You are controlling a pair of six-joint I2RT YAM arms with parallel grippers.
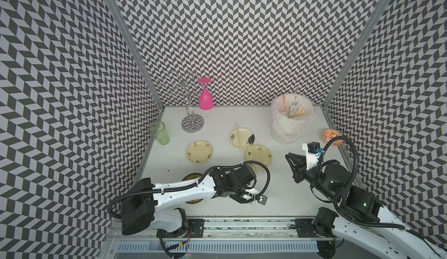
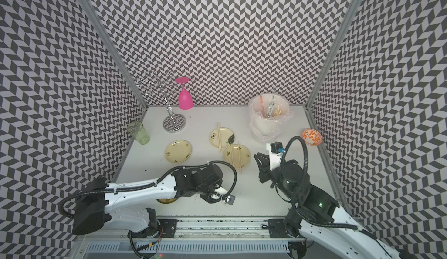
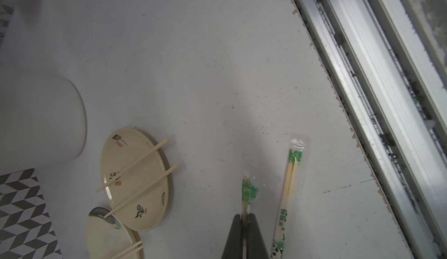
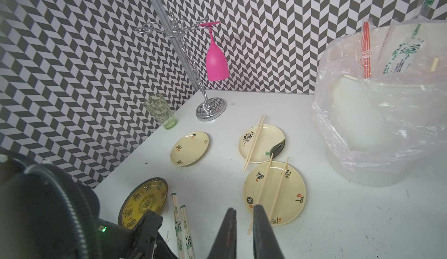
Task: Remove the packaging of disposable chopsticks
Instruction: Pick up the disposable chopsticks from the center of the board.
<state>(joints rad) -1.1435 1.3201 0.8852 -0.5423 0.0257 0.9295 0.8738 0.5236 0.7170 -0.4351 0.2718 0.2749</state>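
Left gripper (image 3: pixel 245 218) clenched on sleeve (image 3: pixel 249 192) with chopsticks inside, near front edge of table (image 3: pixel 193 76). Second wrapped pair (image 3: pixel 287 197) flat just beside. Right gripper (image 4: pixel 244 208) fingers slightly apart, empty, near plate (image 4: pixel 290 192).

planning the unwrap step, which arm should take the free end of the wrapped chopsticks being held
Right, likely. The left gripper is shut on that wrapped pair, so it cannot take the other end. The right gripper is empty, jaws slightly apart, close by.
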